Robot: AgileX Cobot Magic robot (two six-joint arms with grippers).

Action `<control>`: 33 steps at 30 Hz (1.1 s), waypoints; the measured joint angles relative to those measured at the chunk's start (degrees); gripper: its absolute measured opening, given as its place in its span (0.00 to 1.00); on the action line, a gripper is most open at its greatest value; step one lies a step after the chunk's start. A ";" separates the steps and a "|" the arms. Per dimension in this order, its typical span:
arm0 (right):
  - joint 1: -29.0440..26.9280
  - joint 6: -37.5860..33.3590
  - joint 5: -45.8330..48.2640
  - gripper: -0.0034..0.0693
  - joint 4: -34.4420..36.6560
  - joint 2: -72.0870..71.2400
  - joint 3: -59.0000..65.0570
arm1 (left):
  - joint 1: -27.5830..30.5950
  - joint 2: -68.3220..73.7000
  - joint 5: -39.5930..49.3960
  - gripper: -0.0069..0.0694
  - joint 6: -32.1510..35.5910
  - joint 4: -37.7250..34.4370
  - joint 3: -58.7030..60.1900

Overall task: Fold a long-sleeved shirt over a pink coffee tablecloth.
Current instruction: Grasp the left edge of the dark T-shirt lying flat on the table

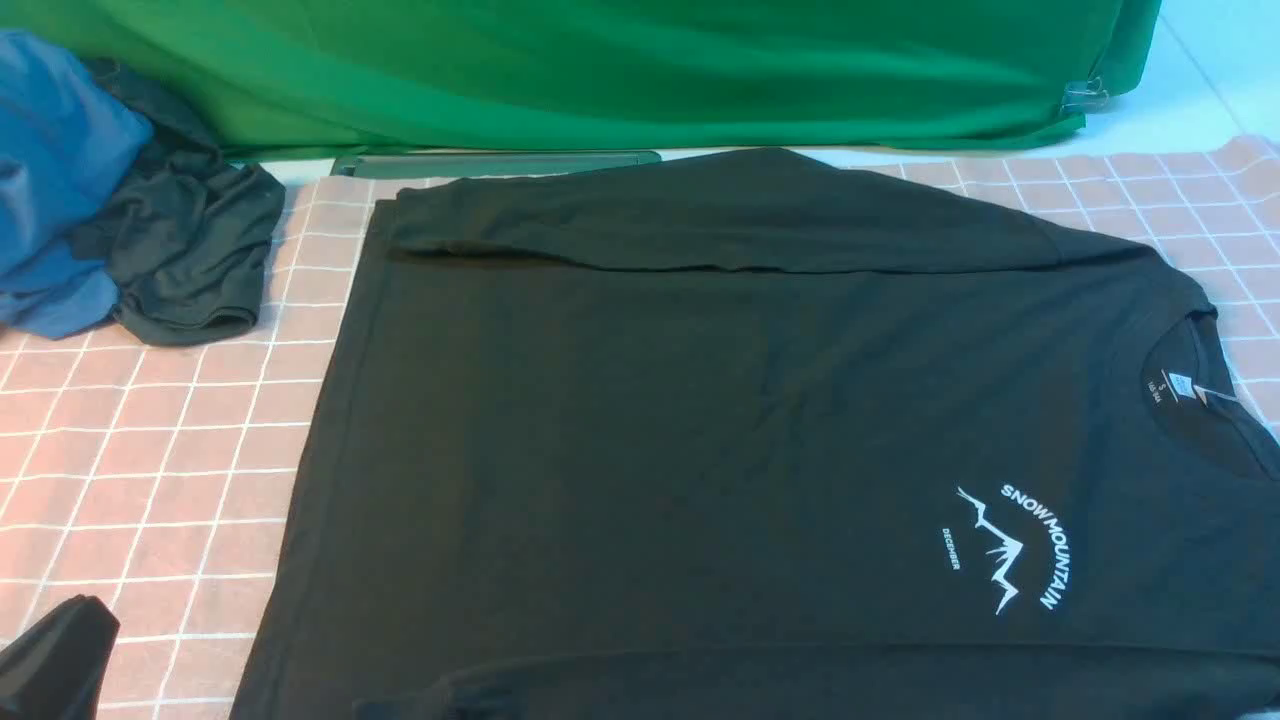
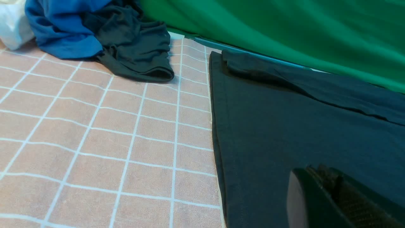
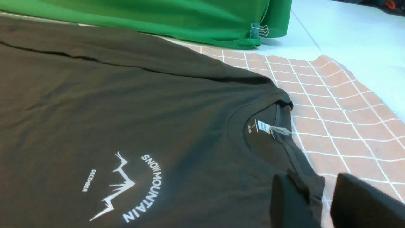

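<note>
1. One long-sleeved shirt (image 1: 650, 430) is shown spread flat, front up, on the pink coffee tablecloth (image 1: 150, 450), which covers the tabletop. The middle and right of the tabletop are occupied by the shirt, which is cut off at the near edge of the front view.
2. The collar, marked by a white neck label (image 1: 1180, 385), is directed toward the right edge of the tabletop, and the hem toward the left edge. A white mountain print (image 1: 1010, 545) is seen on the chest near the collar.
3. The far sleeve (image 1: 700, 215) is laid across the body, parallel to the far edge.
4. The left end effector (image 2: 311, 174) is seen near the near-left corner, close to the hem, with its jaws pressed together and nothing held.
5. The right end effector (image 3: 313, 183) is seen with its jaws spread, one on either side of the shoulder edge just beside the collar. Whether the fabric is touched cannot be told.
6. A blue garment (image 1: 50, 180) and a dark grey garment (image 1: 190, 250) are heaped together at the far-left corner, apart from the shirt.
7. A green cloth (image 1: 600, 70) is draped along the far edge, with a binder clip (image 1: 1085, 95) fixed at its right end.
</note>
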 joint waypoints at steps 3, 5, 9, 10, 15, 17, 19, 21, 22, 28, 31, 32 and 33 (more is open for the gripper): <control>0.00 0.00 0.00 0.39 0.00 0.00 0.00 | 0.00 0.00 0.00 0.11 0.00 0.00 0.00; 0.00 0.00 0.00 0.39 0.00 0.00 0.00 | 0.00 0.00 0.00 0.11 0.00 0.00 0.00; 0.00 0.00 0.00 0.39 0.00 0.00 0.00 | 0.00 0.00 0.00 0.11 0.00 0.00 0.00; 0.00 0.00 0.00 0.39 0.00 0.00 0.00 | 0.00 0.00 0.00 0.11 0.00 0.00 0.00; 0.00 0.00 0.00 0.39 0.00 0.00 0.00 | 0.00 0.00 0.00 0.11 0.00 0.39 0.00; 0.00 0.00 0.00 0.39 0.00 0.00 0.00 | 0.00 0.00 0.00 0.11 0.00 1.93 0.00; 0.00 0.00 0.00 0.39 0.00 0.00 0.00 | 0.00 0.00 -0.49 0.11 0.00 2.23 0.00; 0.00 0.00 0.00 0.39 0.00 0.00 0.00 | 0.00 0.00 -2.11 0.11 -0.11 1.11 0.00; 0.00 0.00 0.00 0.39 0.00 0.00 0.00 | 0.00 0.00 -2.11 0.11 -0.18 0.92 0.00; 0.00 0.00 -2.60 0.39 0.00 0.00 0.00 | 0.00 0.00 -14.11 0.11 -6.34 -12.41 0.00; 0.00 0.41 -3.60 0.39 0.39 0.00 0.00 | 0.00 0.00 -20.26 0.11 -11.12 -18.00 0.00; 0.00 1.06 -4.24 0.39 0.90 0.00 0.00 | 0.00 0.00 -21.41 0.11 -12.98 -18.69 0.00; 0.00 3.48 -5.82 0.39 2.79 0.00 0.00 | 0.00 0.00 -23.60 0.11 -16.26 -19.66 0.00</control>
